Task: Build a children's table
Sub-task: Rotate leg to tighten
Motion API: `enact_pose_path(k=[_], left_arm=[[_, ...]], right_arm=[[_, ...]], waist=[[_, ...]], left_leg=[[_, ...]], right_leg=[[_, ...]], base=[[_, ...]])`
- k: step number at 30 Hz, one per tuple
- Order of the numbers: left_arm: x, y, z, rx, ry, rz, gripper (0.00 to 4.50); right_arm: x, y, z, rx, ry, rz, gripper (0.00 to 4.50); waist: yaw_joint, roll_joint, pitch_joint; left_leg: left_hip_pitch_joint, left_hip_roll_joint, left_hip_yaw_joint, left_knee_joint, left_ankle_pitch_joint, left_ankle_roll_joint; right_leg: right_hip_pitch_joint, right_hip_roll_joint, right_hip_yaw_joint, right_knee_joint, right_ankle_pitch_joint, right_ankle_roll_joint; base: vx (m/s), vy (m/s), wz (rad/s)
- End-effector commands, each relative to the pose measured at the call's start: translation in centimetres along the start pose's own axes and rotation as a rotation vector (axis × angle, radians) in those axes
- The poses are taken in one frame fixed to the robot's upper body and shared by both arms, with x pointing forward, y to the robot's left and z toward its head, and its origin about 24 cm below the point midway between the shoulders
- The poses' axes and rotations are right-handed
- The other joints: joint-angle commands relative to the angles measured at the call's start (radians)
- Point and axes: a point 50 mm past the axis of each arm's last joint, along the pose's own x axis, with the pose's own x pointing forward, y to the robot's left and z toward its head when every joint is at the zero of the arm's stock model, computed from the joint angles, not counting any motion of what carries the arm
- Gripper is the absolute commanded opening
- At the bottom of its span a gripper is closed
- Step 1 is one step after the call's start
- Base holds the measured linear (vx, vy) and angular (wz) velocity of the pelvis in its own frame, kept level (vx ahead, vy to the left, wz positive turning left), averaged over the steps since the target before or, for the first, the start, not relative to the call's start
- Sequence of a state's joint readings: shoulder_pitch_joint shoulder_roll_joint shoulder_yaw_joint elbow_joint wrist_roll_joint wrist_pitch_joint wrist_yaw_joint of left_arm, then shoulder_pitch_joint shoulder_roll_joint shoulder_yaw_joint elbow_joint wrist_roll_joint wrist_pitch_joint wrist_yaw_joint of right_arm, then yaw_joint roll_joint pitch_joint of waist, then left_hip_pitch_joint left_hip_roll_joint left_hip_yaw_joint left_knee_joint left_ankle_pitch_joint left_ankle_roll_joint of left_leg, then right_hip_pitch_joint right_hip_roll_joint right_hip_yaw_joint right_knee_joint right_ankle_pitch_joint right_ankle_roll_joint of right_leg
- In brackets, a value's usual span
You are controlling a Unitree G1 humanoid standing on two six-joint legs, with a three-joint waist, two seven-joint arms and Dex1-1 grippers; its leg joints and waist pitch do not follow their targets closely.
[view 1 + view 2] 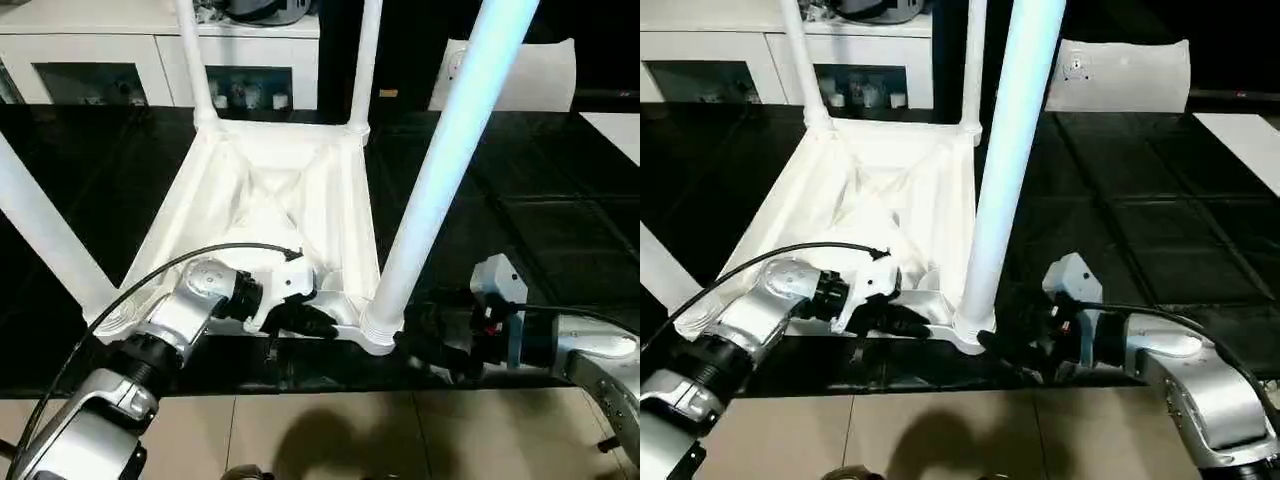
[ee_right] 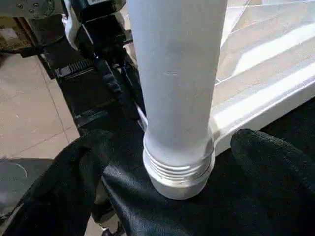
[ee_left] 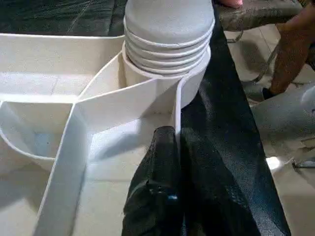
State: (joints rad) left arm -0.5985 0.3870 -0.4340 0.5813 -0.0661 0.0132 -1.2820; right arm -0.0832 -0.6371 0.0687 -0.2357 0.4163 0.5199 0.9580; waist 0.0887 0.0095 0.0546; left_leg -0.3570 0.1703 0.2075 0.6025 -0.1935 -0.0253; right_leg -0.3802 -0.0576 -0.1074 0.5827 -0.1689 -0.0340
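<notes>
The children's table lies upside down on the black table, its ribbed white underside (image 1: 270, 190) facing up. A white leg stands in each corner socket: two at the far corners (image 1: 195, 60) (image 1: 365, 60), one at the near left (image 1: 40, 230) and one at the near right (image 1: 450, 150). My left gripper (image 1: 305, 322) is shut on the top's near rim (image 3: 177, 110), just beside the near right socket. My right gripper (image 2: 172, 142) is open, one black finger (image 2: 74, 177) on each side of that leg's threaded base (image 2: 179, 169).
A white glass-door cabinet (image 1: 100, 60) stands behind the black table (image 1: 540, 220). A flat white sheet with a round fitting (image 1: 540, 75) leans at the back right. Tiled floor (image 1: 350, 430) lies below the table's near edge. A person's leg (image 3: 295, 44) is close on the right.
</notes>
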Motion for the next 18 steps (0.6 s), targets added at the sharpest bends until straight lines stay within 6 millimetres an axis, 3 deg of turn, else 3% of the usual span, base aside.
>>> enact_pose_path(k=[1, 6, 7, 9, 13, 18], left_arm=[[-0.1, 0.0, -0.6, -0.013, 0.048, -0.005, 0.1], [-0.7, -0.8, -0.6, 0.033, 0.071, -0.07, 0.1], [-0.8, -0.9, -0.6, 0.037, 0.072, -0.076, 0.1], [-1.1, -1.5, 0.0, 0.071, 0.065, -0.126, 0.03], [-1.2, -2.1, 0.4, 0.092, 0.065, -0.169, 0.0], [-1.2, -2.1, 0.5, 0.097, 0.072, -0.168, 0.0]], right_arm=[[0.0, 0.0, 0.6, -0.039, 0.006, 0.0, 4.5], [1.0, -0.3, 1.2, -0.074, 0.003, 0.046, 4.5], [1.1, -0.3, 1.2, -0.077, 0.003, 0.052, 4.5], [1.8, -0.5, 1.3, -0.098, 0.011, 0.123, 4.32], [2.6, -0.3, 1.1, -0.111, 0.042, 0.203, 4.04], [3.3, -0.3, 1.1, -0.124, 0.055, 0.261, 3.66]], waist=[[0.003, -0.008, -0.061], [-0.002, -0.007, -0.06], [-0.002, -0.009, -0.062], [-0.002, -0.016, -0.063], [0.007, -0.01, -0.066], [0.012, -0.014, -0.065]], left_leg=[[0.017, 0.07, -0.048, -0.069, -0.221, 0.041], [0.011, 0.073, -0.05, -0.072, -0.212, 0.041], [0.016, 0.072, -0.047, -0.069, -0.208, 0.041], [0.011, 0.076, -0.046, -0.071, -0.187, 0.046], [0.018, 0.083, -0.043, -0.07, -0.16, 0.049], [0.014, 0.082, -0.042, -0.07, -0.165, 0.04]], right_leg=[[0.035, -0.115, 0.062, -0.102, -0.478, -0.064], [0.038, -0.115, 0.061, -0.098, -0.463, -0.073], [0.036, -0.116, 0.063, -0.096, -0.459, -0.079], [0.038, -0.116, 0.065, -0.09, -0.427, -0.094], [0.033, -0.113, 0.069, -0.072, -0.329, -0.136], [0.038, -0.119, 0.07, -0.069, -0.322, -0.149]], base=[[0.0, 0.0, 0.0], [0.0, 0.0, 0.0], [0.0, 0.0, 0.0], [0.0, 0.0, 0.0], [0.0, 0.0, 0.0], [0.0, 0.0, 0.0]])
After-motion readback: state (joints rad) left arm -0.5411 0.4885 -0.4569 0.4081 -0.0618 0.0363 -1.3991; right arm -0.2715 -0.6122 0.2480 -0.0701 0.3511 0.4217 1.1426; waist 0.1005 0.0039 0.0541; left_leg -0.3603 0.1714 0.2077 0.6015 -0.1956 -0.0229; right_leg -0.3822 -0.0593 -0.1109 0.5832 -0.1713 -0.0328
